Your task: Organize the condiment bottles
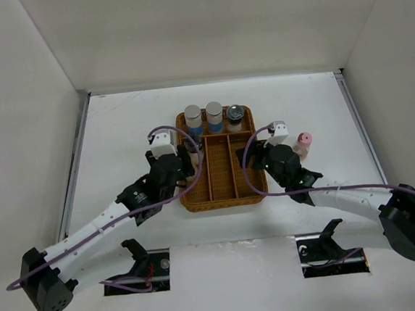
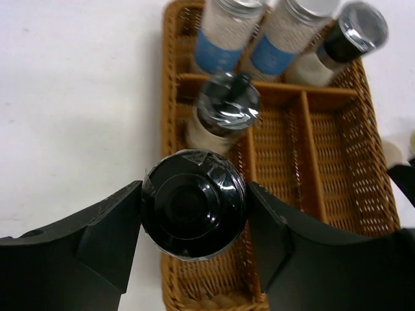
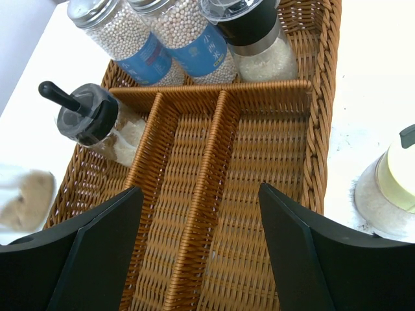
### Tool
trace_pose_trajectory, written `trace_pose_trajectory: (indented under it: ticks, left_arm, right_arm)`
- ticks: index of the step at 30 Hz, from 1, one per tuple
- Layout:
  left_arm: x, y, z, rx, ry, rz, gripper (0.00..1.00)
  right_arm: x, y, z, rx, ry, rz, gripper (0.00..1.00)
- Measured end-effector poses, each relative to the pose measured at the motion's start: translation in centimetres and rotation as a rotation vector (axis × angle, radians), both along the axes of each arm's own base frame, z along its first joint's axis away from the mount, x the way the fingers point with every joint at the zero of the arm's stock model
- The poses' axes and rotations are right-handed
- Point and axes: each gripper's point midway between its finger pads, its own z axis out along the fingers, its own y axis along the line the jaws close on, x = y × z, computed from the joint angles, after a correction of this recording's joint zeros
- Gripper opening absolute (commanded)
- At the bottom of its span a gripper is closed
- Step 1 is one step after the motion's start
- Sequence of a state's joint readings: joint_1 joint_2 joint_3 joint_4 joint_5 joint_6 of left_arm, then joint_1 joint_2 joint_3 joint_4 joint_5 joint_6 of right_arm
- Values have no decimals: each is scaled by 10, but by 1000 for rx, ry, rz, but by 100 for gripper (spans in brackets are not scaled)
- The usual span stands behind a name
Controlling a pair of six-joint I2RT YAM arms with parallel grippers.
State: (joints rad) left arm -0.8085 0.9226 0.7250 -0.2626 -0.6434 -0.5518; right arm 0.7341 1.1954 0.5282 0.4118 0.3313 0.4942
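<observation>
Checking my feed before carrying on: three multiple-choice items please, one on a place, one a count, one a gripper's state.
1. Where is the pink-capped bottle relative to the wicker tray?
A) inside it
B) on the table, to its right
C) behind it
2. How many bottles stand in the tray's far compartment?
A) one
B) five
C) three
3. The left gripper is:
A) shut on the black-capped jar
B) open and empty
C) shut on the tray's rim
Key: 1B, it stands on bare table beside the tray. 2C, two blue-banded jars and one dark-capped jar. 3A, its fingers press that jar's cap from both sides.
</observation>
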Motion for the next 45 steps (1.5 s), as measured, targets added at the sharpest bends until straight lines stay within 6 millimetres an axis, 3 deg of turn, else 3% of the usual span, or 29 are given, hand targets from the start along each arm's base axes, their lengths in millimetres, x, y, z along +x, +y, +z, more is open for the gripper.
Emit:
trace_pose_trajectory:
  ticks: [5,16,22,25,27,31,36,39,43,45]
  left_arm:
    - [-2,-27,-23,28,53,-64,40]
    - [5,-54,-74,107,146,-102,40]
    - [5,-59,-86,150,152,-100,50]
    - [4,-59,-85,160,143,-94,63]
    - [4,-59,-85,167,136,-90,71]
    - [5,-58,-82,169,125,-80,82]
    - [6,-54,-67,149,86,-77,86]
    - [7,-52,-42,104,25,-85,76]
    - [6,-44,-1,-6,-108,-89,38]
    - [6,-35,18,-65,-179,-80,27]
  right_arm:
    - [0,0,0,0,0,0,79]
    - [-1,-1,11,19,-21,0,78]
    - [-2,-2,10,17,-19,-1,78]
    - [-2,-2,10,17,-20,-1,76]
    - [-2,-2,10,15,-20,-1,68]
    - [-2,-2,10,8,-22,0,39]
    - [-1,-4,8,-1,-18,-9,27]
    - [-1,-6,7,-10,-17,-13,15]
    - [-1,-10,6,-28,-11,-32,12]
    - [0,-13,7,-39,-13,-47,12]
